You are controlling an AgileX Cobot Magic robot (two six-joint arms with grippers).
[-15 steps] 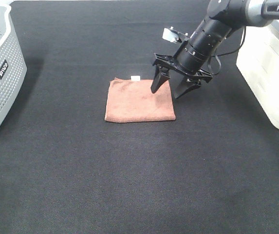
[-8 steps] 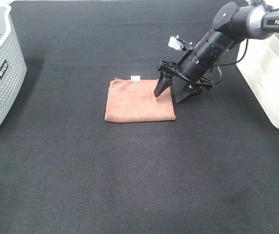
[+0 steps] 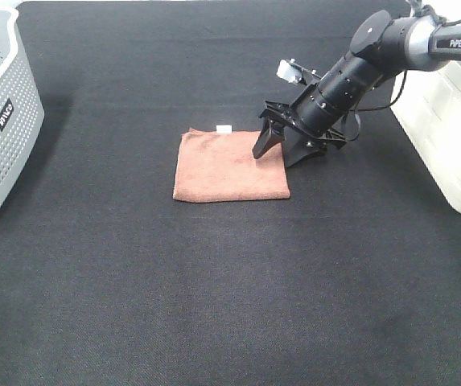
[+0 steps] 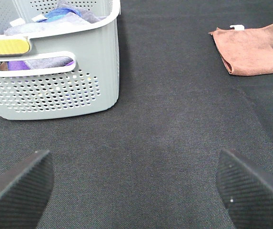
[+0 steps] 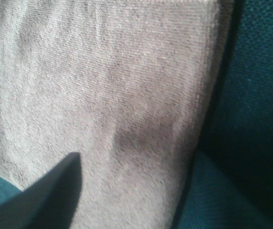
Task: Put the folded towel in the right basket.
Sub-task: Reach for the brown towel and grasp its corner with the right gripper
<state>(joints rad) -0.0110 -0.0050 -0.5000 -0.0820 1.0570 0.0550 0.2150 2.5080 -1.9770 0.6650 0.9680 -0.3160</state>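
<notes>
now right gripper [image 3: 281,153] straddles folded towel [image 3: 222,167] edge.

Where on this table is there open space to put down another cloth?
The whole front of the black mat, below the towel, is bare. So is the strip between the grey basket and the towel. It is crowded between the towel and the white basket, where the right claw stands.

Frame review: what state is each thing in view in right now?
folded towel: folded, flat on the table, not gripped.
right basket: upright, inside not visible.
grey basket: upright, cloths inside.
right pincer: open, straddling one towel edge.
left pincer: open, empty, above bare table.
</notes>
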